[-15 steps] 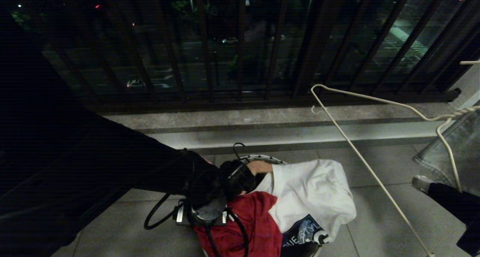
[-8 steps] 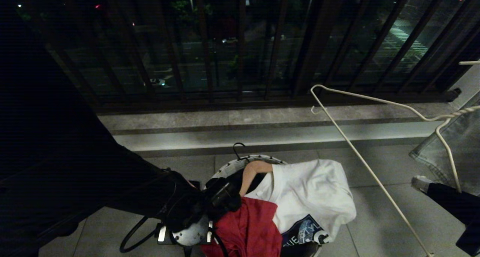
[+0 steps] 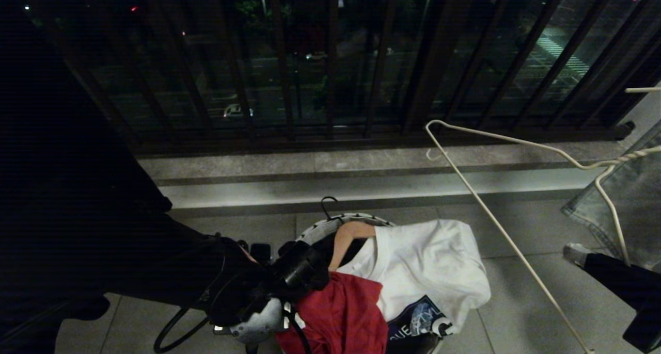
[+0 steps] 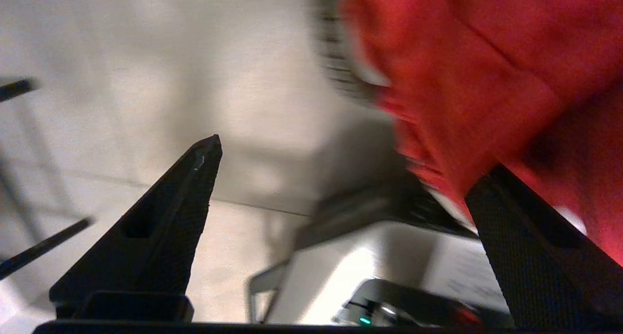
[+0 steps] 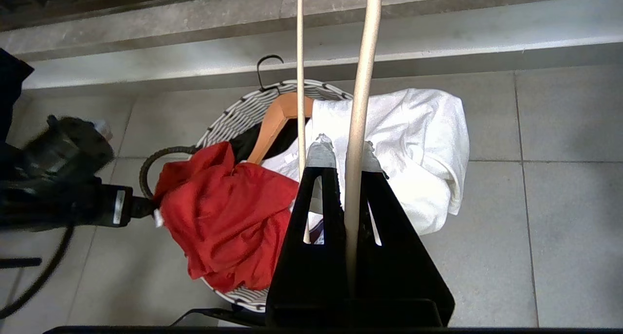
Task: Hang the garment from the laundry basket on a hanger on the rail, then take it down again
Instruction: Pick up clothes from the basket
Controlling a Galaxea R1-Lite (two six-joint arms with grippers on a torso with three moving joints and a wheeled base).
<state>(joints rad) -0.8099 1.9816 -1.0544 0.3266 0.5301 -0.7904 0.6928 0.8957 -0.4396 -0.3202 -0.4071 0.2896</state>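
Tiled floor, white T-shirt (image 3: 434, 266) (wooden hanger (image 5: 275, 122) beneath) crowding laundry basket (image 5: 229, 117).

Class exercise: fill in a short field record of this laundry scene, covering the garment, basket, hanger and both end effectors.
garment: red T-shirt draped over the laundry basket rim
beside it: white T-shirt, wooden hanger
left end effector: open, at the red shirt's edge
right end effector: shut on white wire hanger, held above the basket

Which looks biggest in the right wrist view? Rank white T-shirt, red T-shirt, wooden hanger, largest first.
1. white T-shirt and red T-shirt: alike in area shown, so unranked.
2. wooden hanger: smallest, mostly hidden under the clothes.
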